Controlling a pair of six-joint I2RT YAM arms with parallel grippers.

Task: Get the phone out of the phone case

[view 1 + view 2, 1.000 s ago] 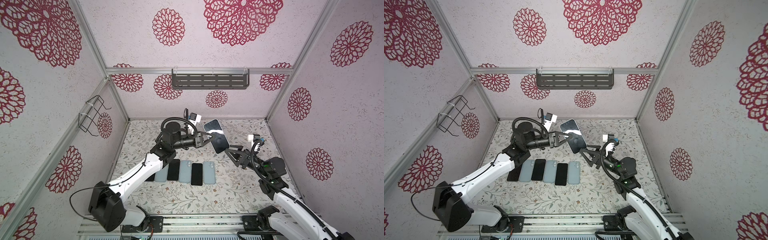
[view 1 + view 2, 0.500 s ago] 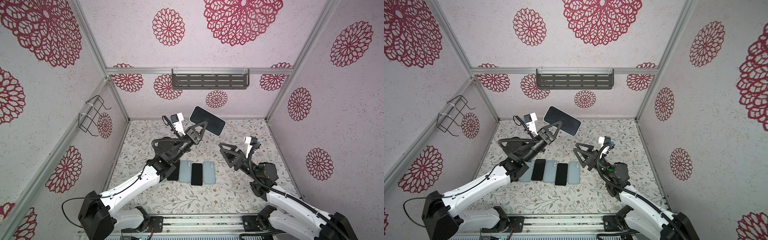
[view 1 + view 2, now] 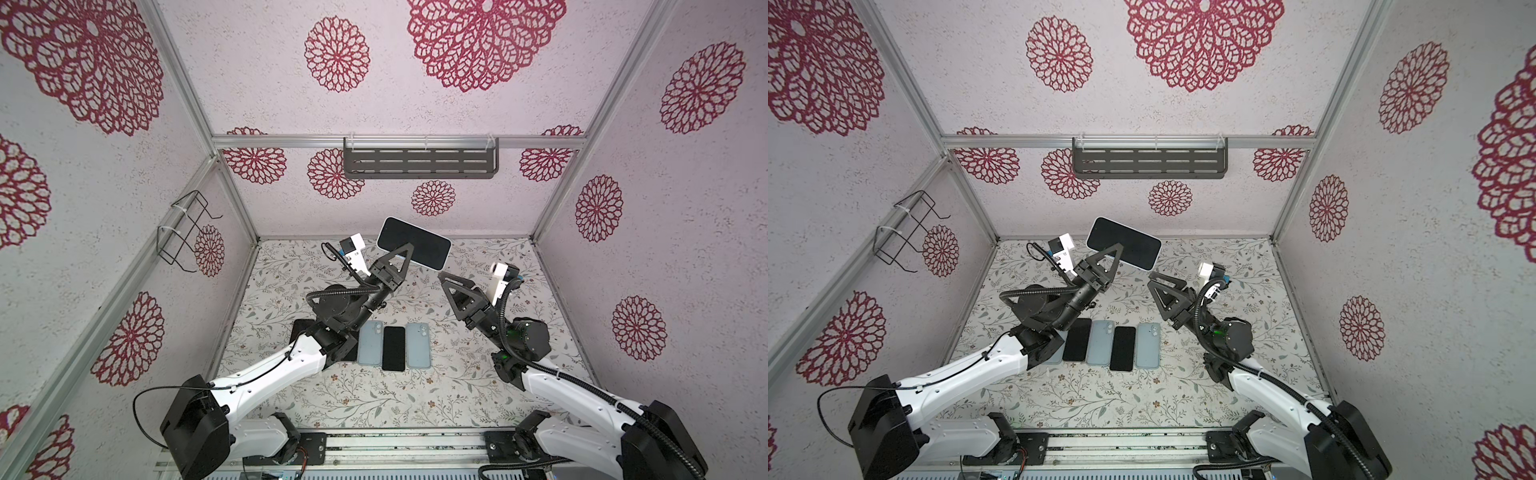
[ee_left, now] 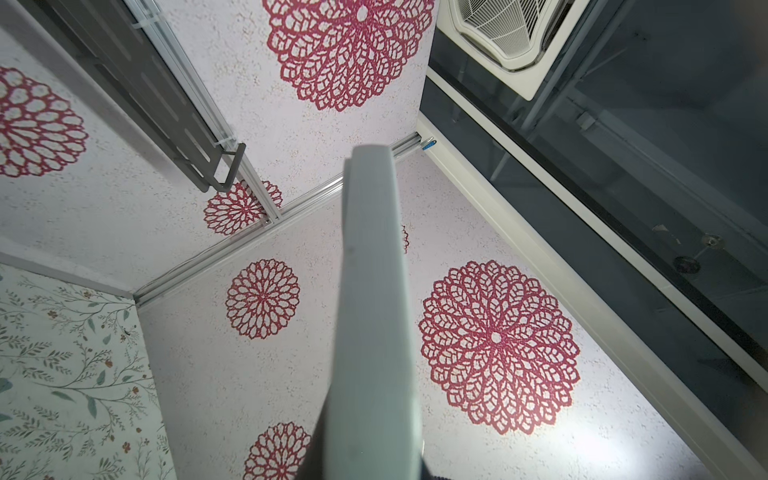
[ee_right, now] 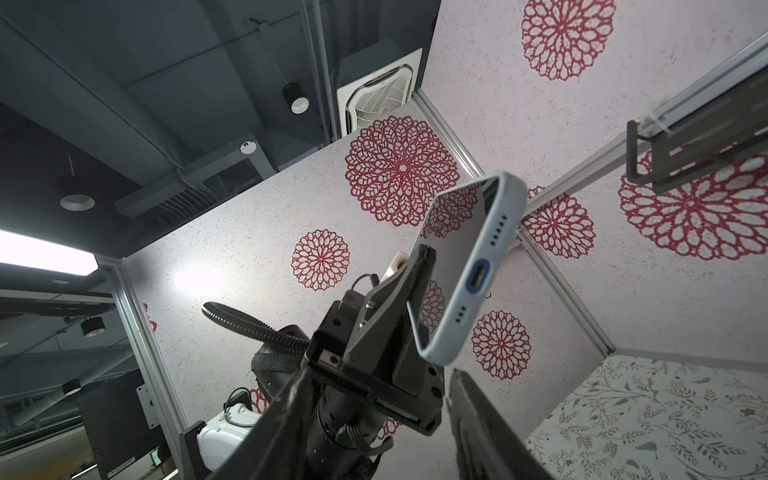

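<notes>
Open air around phone (image 3: 413, 248), shelf (image 3: 419, 163) behind

Noted left arm (image 3: 270, 370) stretched up and forward, left gripper (image 3: 404, 251) clamped flat on the cased phone (image 3: 419, 245). Logged right arm (image 3: 561, 384) bent inward, right gripper (image 3: 445, 277) aimed up toward it, tips just beside it, empty. Found its 2 fingers (image 5: 478, 436) parted in right wrist view.

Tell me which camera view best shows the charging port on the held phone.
The right wrist view: the charging port faces it, sharp and close, in the edge of the pale case. Both top views show only the dark screen of the phone; the left wrist view shows only one blurred edge.
</notes>
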